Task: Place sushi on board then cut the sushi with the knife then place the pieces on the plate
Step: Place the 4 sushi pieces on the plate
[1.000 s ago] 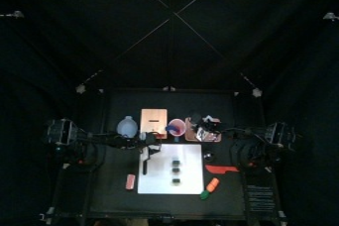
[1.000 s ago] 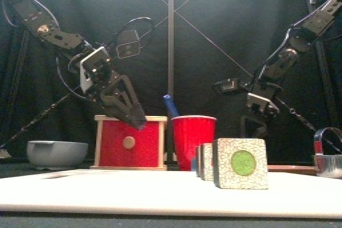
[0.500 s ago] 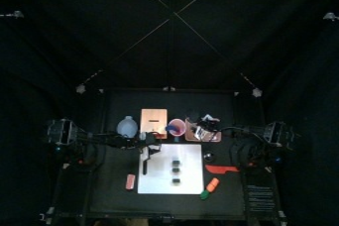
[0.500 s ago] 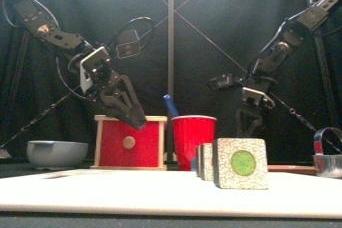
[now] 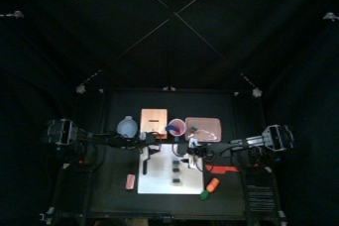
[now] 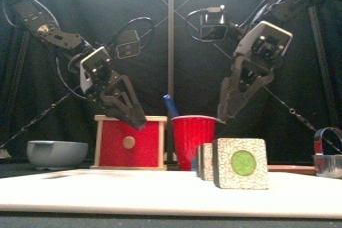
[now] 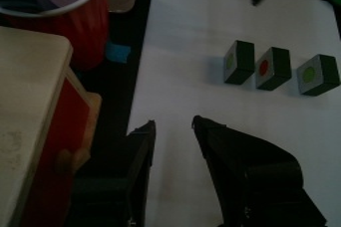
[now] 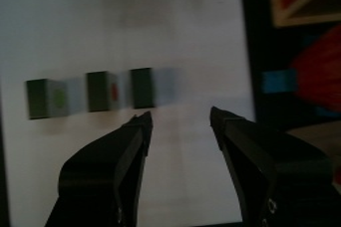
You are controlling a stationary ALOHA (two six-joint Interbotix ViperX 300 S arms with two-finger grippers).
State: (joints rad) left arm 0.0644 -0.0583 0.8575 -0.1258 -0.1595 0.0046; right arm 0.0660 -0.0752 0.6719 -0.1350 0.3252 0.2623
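Three dark green sushi pieces (image 7: 273,67) stand apart in a row on the white cutting board (image 5: 189,163). The front view shows them lined up one behind another (image 6: 241,162). My left gripper (image 7: 170,124) hangs open and empty above the board's back left part, beside the red cup (image 6: 194,138). A blue knife (image 6: 170,103) sticks out of that cup. My right gripper (image 8: 182,114) is open and empty too, above the board's back right, with the sushi pieces (image 8: 100,90) ahead of it. The pink tray (image 5: 204,128) lies behind the board.
The wooden box (image 6: 131,140) with its red front stands back left, and the blue-grey bowl (image 6: 56,152) is further left. A red knife (image 5: 221,169) and orange and green toy foods (image 5: 211,185) lie right of the board. A small red toy (image 5: 130,180) lies to its left.
My right arm has swung in from over the pink tray and risen, so its gripper now hangs over the board's back part. The left arm and the sushi pieces have not moved.
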